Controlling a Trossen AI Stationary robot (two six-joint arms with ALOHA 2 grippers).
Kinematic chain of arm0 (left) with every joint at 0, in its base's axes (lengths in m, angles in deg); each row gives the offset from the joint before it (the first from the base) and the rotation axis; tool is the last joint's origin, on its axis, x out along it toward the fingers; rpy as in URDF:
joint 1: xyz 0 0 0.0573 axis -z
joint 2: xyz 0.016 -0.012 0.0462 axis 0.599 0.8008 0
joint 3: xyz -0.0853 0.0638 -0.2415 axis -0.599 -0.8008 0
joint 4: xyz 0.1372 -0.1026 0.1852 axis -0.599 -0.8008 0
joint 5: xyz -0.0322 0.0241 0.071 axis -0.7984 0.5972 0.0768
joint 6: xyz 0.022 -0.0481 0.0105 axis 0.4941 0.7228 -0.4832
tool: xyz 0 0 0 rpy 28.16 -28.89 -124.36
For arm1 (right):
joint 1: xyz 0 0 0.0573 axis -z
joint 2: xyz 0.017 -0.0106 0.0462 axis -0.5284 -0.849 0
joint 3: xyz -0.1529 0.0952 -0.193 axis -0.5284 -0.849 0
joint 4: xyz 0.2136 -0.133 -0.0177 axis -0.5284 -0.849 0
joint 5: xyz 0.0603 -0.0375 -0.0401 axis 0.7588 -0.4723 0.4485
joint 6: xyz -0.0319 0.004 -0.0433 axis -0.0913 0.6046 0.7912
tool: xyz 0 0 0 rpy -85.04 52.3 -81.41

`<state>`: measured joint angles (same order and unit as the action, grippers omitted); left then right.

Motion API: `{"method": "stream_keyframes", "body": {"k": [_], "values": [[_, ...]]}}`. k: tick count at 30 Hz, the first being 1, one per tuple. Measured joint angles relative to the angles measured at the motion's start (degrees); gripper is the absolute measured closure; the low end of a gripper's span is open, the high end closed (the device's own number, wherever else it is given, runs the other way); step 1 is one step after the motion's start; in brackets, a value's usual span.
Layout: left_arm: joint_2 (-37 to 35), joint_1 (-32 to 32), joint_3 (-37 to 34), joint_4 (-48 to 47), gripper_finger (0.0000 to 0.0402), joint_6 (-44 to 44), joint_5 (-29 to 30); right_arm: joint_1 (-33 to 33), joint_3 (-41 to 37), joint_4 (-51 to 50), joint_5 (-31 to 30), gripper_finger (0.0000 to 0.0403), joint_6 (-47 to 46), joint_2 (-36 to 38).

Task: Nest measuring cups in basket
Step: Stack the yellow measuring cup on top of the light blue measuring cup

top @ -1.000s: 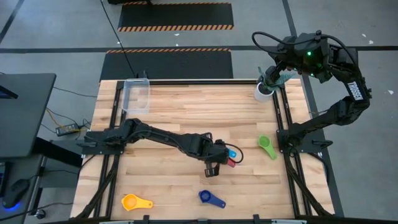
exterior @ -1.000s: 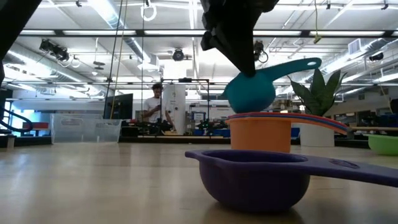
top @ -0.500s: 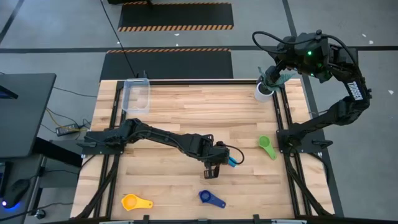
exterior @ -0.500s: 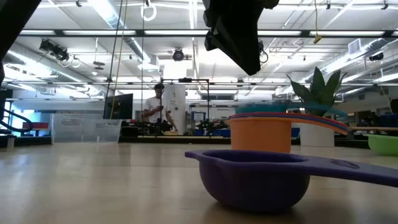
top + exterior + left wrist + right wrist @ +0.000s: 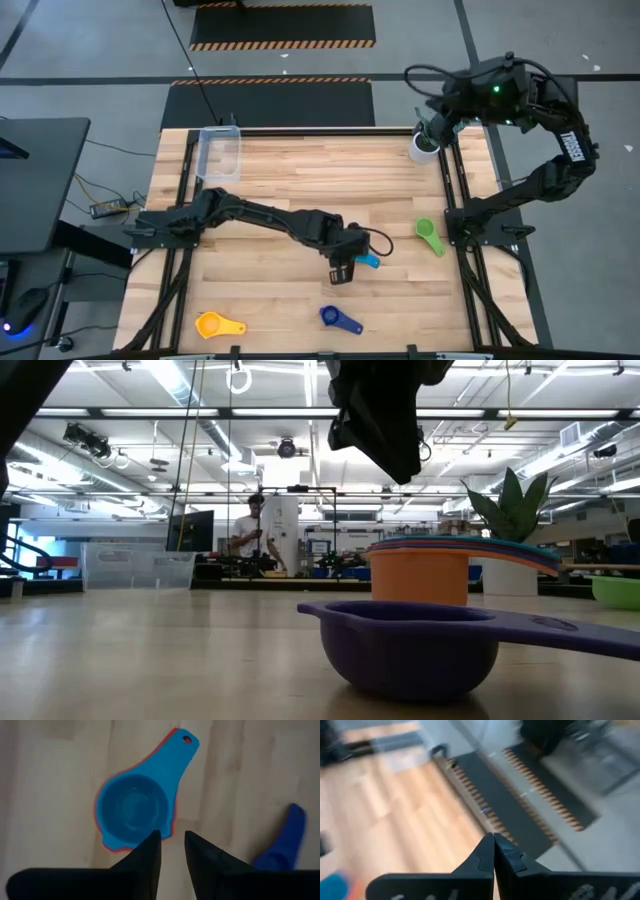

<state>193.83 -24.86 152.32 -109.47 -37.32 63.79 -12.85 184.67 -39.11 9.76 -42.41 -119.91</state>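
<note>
A stack of nested measuring cups (image 5: 418, 574) stands near the table's middle. Its bottom cup is orange. Its top cup, light blue (image 5: 131, 815), sits in a red one whose rim shows around it. My left gripper (image 5: 172, 839) hangs just above the stack, slightly open, touching nothing; the low view shows a gap below it (image 5: 403, 472). A dark blue cup (image 5: 340, 320), a yellow cup (image 5: 219, 325) and a green cup (image 5: 430, 237) rest on their bottoms on the table. The clear basket (image 5: 220, 153) stands at the far left. My right gripper (image 5: 493, 839) is shut, raised at the far right.
A white pot with a green plant (image 5: 425, 146) stands at the far right corner, under my right arm. Bare wood lies between the stack and the basket. My left arm (image 5: 250, 215) stretches across the table's middle.
My left gripper has let go of the light blue cup it held tilted above the stack. The cup has dropped into the stack and now sits level on top. The gripper stays above it.
</note>
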Motion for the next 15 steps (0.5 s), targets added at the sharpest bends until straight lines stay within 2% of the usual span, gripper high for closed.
{"method": "stream_keyframes", "body": {"k": [3,5,8,11,15], "values": [[-0.04,-1.39,0.0,-1.16,0.0309,2.59,-3.97,0.0,0.0,-5.69,1.53,0.04,-3.15,0.2],[-0.22,-2.49,0.0,-2.53,0.0315,4.15,-6.56,0.02,-0.33,-5.07,2.07,0.04,-5.46,0.67],[-0.81,-4.06,0.02,-4.64,0.0342,5.67,-10.21,-0.11,-0.1,-5.16,7.03,0.0401,-6.06,1.88],[-1.57,-5.17,0.02,-6.77,0.0385,5.38,-11.44,-0.62,-0.07,-5.37,8.24,0.0401,-6.14,2.83],[-3.84,-6.28,0.02,-10.46,0.0396,4.34,-11.49,-1.44,-0.11,-5.36,8.82,0.0401,-6.46,4.34]]}}
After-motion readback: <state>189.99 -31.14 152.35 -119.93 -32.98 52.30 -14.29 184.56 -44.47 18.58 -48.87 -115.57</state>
